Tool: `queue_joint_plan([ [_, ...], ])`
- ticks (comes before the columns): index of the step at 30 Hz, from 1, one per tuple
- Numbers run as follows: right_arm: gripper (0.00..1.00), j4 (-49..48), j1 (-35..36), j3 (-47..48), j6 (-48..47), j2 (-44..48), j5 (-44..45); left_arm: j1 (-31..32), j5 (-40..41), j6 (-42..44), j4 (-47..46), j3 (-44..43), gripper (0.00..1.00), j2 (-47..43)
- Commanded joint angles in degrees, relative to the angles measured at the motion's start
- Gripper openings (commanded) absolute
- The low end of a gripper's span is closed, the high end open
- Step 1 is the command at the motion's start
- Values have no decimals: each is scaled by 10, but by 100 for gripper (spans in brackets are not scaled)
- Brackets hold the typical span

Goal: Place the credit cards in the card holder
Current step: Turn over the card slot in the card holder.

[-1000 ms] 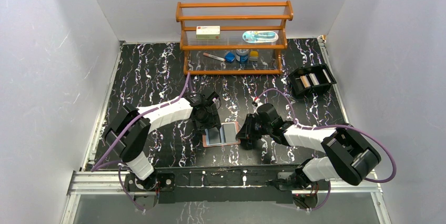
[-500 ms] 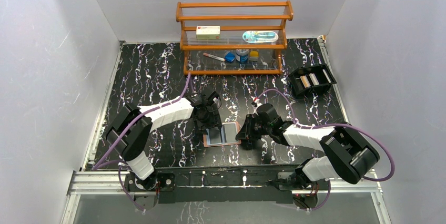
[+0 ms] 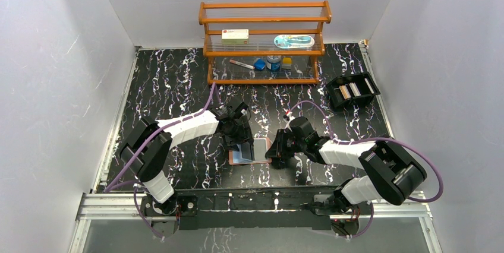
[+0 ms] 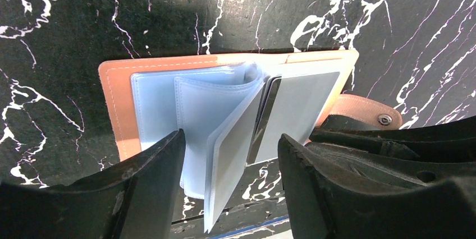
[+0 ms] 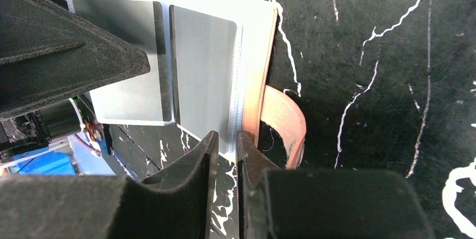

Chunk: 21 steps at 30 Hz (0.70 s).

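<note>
1. Step in hand: loading the card holder (image 3: pixel 252 152). It lies open on the table (image 3: pixel 178 87) just beyond my bases, at 6 o'clock of the tabletop.
2. My right gripper (image 5: pixel 227 143) has its jaws nearly pressed together. They pinch the holder's 3 o'clock edge beside the snap tab (image 5: pixel 283 127).
3. My left gripper (image 4: pixel 230 149) has its jaws spread. They straddle 1 raised sleeve leaf (image 4: pixel 236 155), one finger pressing against it to turn it. A grey card (image 5: pixel 205 65) sits in a flat sleeve beside it.
4. Next move, as I judge it: finish turning the sleeve leaf while the right pinch holds the holder steady.
5. Pose: both forearms run low and converge on the holder, the left from 9 o'clock, the right from 3 o'clock. Both wrists pitch downward.
6. Farther off, at 2 o'clock, the black tray (image 3: pixel 334 103) holds the remaining credit cards (image 3: pixel 350 89), well apart from both grippers.
</note>
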<state>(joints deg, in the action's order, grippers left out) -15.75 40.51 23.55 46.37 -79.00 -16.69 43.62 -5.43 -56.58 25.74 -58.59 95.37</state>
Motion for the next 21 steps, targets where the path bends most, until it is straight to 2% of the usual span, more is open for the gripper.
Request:
queue_joint_plan([
  [1,26,-18,3,12,-2,-2,-7,2,-12,-4,3,-15,59,-24],
  [21,26,-7,2,6,-6,16,-7,9,-40,-17,-77,7,58,-48],
])
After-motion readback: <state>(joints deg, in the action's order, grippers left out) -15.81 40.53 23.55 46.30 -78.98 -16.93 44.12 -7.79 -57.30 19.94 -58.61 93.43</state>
